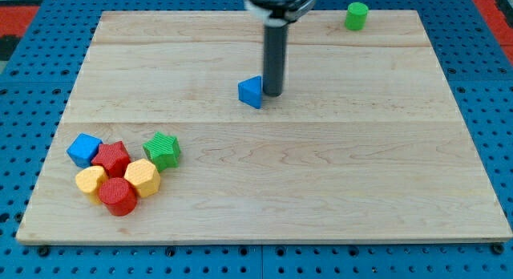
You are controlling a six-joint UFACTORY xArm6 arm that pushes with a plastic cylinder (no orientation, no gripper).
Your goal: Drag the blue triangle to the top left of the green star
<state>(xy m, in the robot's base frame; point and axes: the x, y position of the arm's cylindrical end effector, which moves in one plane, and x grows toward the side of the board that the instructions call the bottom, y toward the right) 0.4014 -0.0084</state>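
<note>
My tip (272,94) stood on the wooden board (321,191) a little above its middle, pressed against the right side of the blue triangle (251,92); being a plain rod, it had no jaws to open or close and held nothing, only touched. The blue triangle sat just to the view's left of the tip, well apart from the green star (163,150), which lay toward the lower left at the edge of a cluster with a blue block (83,149), a red star (112,158), two yellow blocks (142,177) and a red cylinder (119,196). A green cylinder (357,15) stood alone near the top right. The triangle looked small, light and rigid, likely to slide easily on the smooth wood and also to spin if pushed off-centre, so the flat right face seemed the place to bear on. One corner appeared to point toward the view's left; it was too compact to show a clear long axis
</note>
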